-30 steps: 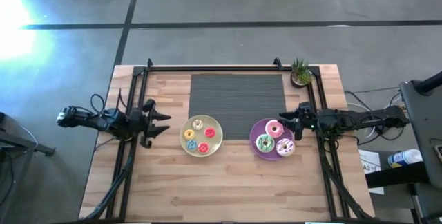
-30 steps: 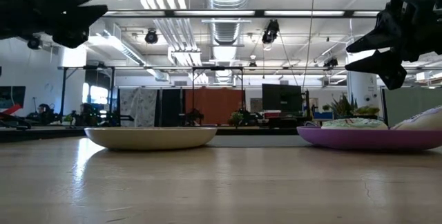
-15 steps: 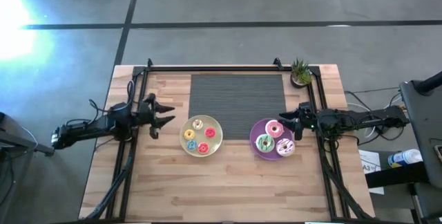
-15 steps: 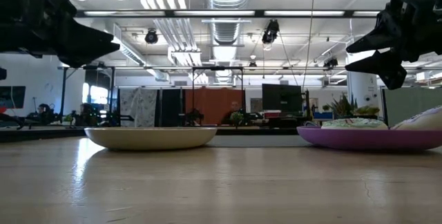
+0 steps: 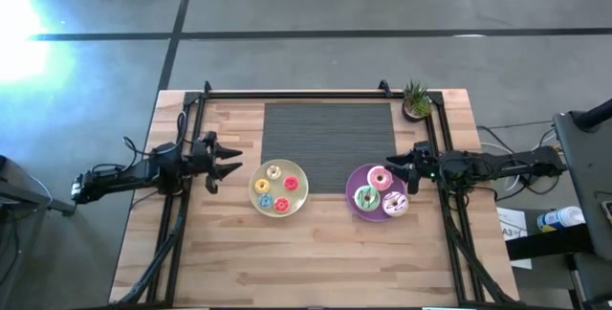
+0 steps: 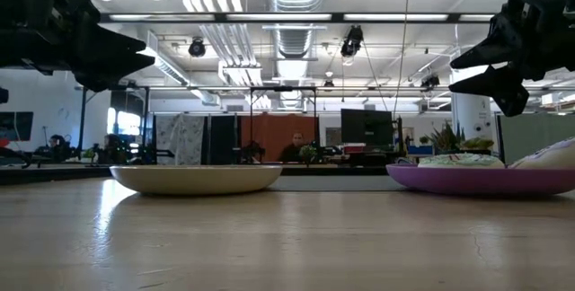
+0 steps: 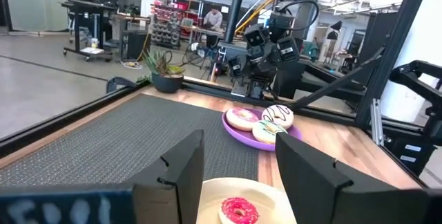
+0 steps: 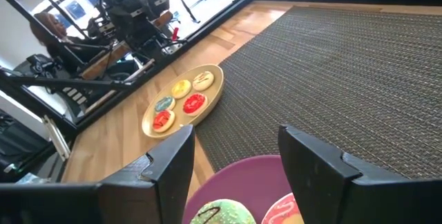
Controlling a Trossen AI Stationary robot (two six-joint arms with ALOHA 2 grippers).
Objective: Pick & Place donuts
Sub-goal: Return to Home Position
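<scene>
On the round pale-yellow plate, left of the surface's middle, lie five small donuts, ring-shaped and glossy: a whitish donut, a red donut, a yellow donut, a teal donut and an orange-red donut, close together but each lying flat on its own. On the round purple plate, well apart to the right, lie three large donuts: a pink-iced donut, a green-iced donut and a white-iced donut with dark drizzle, all touching or nearly so. The left pincer hangs above the surface just beside the pale-yellow plate, fingers spread and holding nothing. The right pincer hangs above the purple plate's right-hand rim, fingers likewise spread and holding nothing. The surface is pale wood planking edged by black frame rails; a dark woven mat covers its far middle, and a small potted plant stands at the far right corner. Around it is a grey floor crossed by dark lines. The low view shows a workshop hall with ceiling ducts, strip lights, an orange wall panel, a dark monitor and a person far off.
</scene>
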